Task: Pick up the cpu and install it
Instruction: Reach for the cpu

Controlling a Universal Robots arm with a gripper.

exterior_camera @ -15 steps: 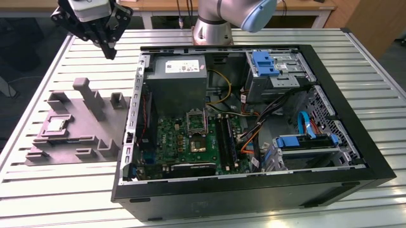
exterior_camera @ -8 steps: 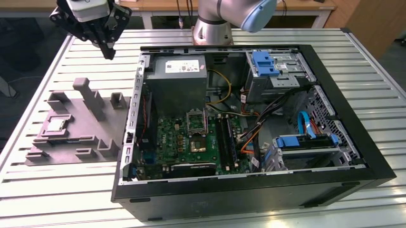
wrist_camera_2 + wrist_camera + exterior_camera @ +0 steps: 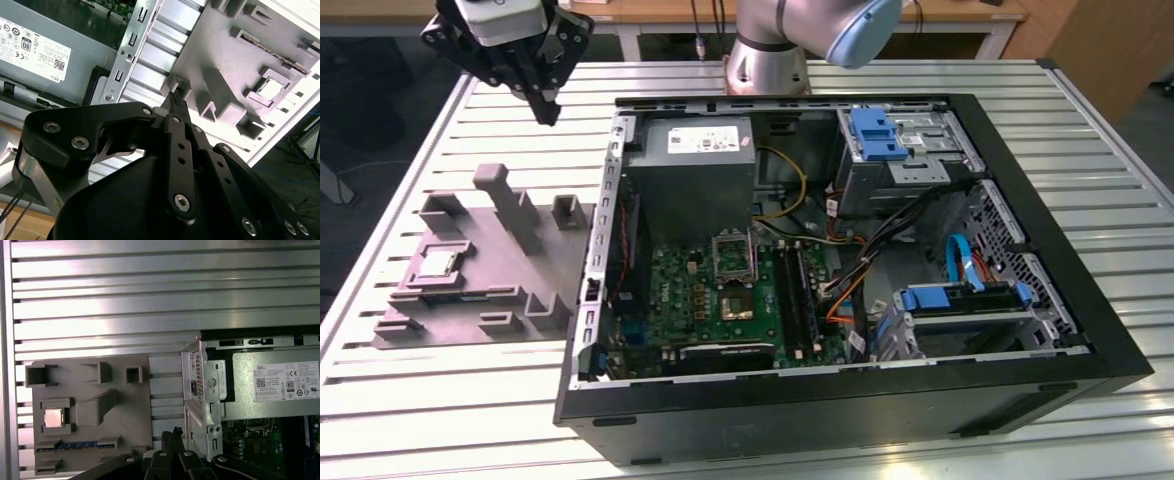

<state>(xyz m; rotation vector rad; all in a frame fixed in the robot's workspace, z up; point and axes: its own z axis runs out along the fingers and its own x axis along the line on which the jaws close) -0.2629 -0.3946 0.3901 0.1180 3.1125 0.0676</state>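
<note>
The cpu (image 3: 438,263) is a small silver square lying flat in a recess of the grey moulded tray (image 3: 494,290), at the exterior view's left. Both wrist views show the cpu (image 3: 53,417) (image 3: 271,89) seated in the tray (image 3: 125,405) (image 3: 235,55). My gripper (image 3: 548,112) hangs high above the table beyond the tray, near the computer case's far left corner. Its black fingers (image 3: 175,102) meet at the tips with nothing between them, and the gripper (image 3: 175,432) is well apart from the cpu. On the green board, the socket (image 3: 736,298) lies uncovered with its metal frame lifted.
The open black computer case (image 3: 1067,330) lies on the slatted metal table (image 3: 440,410), holding a grey power-supply box (image 3: 700,175), drive bays with blue clips (image 3: 878,135) and loose cables (image 3: 854,260). Upright posts (image 3: 507,205) rise from the tray. The arm's base (image 3: 767,60) stands behind the case.
</note>
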